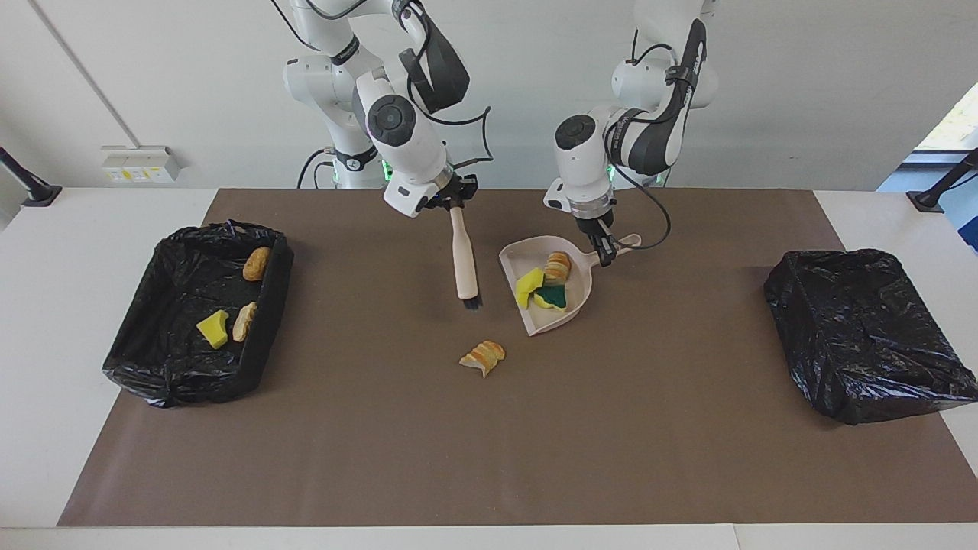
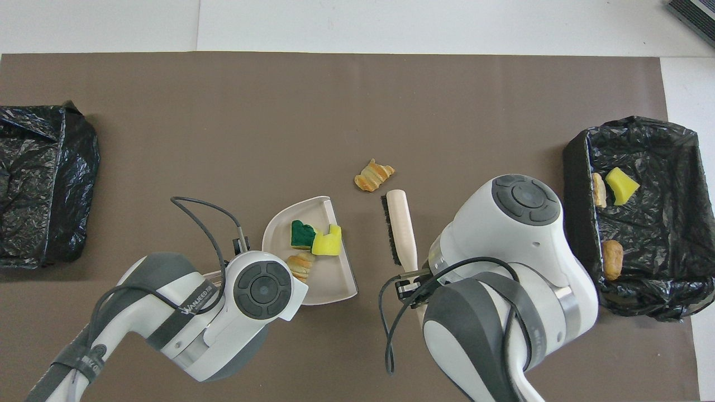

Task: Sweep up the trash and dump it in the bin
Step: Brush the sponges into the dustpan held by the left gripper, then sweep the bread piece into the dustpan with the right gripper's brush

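My right gripper (image 1: 456,200) is shut on the handle of the beige brush (image 1: 463,260), whose bristle end (image 1: 471,303) hangs low over the mat; the brush also shows in the overhead view (image 2: 403,226). My left gripper (image 1: 606,252) is shut on the handle of the beige dustpan (image 1: 564,315), which sits beside the brush. In the pan lie a bread piece (image 1: 558,267), a yellow sponge bit (image 1: 529,286) and a green sponge bit (image 1: 552,298). One loose bread piece (image 1: 483,357) lies on the mat, farther from the robots than the brush tip (image 2: 373,175).
A black-lined bin (image 1: 153,374) at the right arm's end holds two bread pieces (image 1: 257,263) and a yellow sponge bit (image 1: 214,328). A second black-lined bin (image 1: 863,336) stands at the left arm's end. A brown mat (image 1: 489,458) covers the table.
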